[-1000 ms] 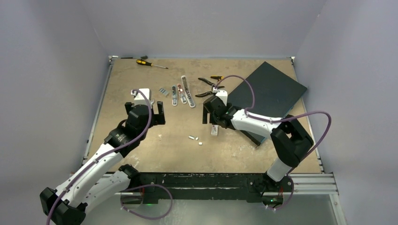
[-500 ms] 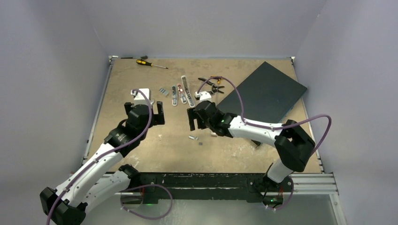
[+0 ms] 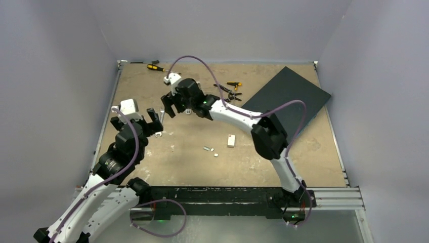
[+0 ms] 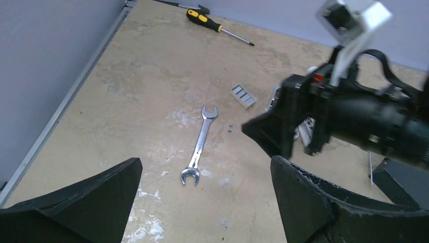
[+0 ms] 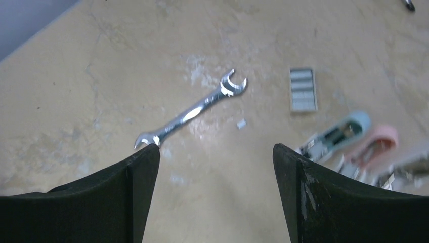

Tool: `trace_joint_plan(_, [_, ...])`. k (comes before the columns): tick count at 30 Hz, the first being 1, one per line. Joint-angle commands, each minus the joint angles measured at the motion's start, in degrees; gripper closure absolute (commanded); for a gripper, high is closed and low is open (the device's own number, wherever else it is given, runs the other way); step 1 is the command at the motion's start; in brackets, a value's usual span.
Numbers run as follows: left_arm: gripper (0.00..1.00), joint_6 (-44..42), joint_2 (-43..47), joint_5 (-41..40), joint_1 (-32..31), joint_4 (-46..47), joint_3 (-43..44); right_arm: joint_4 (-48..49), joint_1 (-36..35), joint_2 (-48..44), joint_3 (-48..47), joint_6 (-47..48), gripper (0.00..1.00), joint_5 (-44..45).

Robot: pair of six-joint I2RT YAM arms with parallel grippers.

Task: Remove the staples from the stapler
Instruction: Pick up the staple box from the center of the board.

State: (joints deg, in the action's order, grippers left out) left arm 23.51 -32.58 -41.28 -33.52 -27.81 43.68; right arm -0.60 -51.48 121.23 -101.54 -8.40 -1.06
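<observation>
Your right gripper gapes wide, empty; left gripper likewise; staples lie ahead-right of the right claw, past the wrench head; probably light, stiff, slick, snaps apart easily; pinch the long sides.

The right claw hides the staplers from above; beside its finger they look blurry, cut off.

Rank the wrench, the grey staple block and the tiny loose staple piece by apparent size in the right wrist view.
Largest: wrench.
Middle: staple block.
Smallest: loose staple piece, a speck.
All lie close together, so nearness hardly matters.
</observation>
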Motion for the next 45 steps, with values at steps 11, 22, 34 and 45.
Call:
trace_joint_plan(11, [0.04,0.2,-2.7,-1.1,0.0,0.3,1.7,2.7,3.6,25.2,-30.0,14.9,0.17,0.7])
trace_joint_plan(22, [0.05,0.0,-3.4,-1.2,0.0,0.3,1.8,5.5,5.7,29.1,-34.8,13.7,0.18,0.1])
trace_joint_plan(34, [0.05,-0.4,-4.8,-1.0,0.2,0.3,1.8,3.7,6.7,32.3,-36.2,14.2,0.2,-6.8])
trace_joint_plan(45, [0.05,-0.6,-5.1,-1.3,0.1,0.3,1.8,2.4,6.5,33.5,-37.2,16.1,0.21,-2.9])
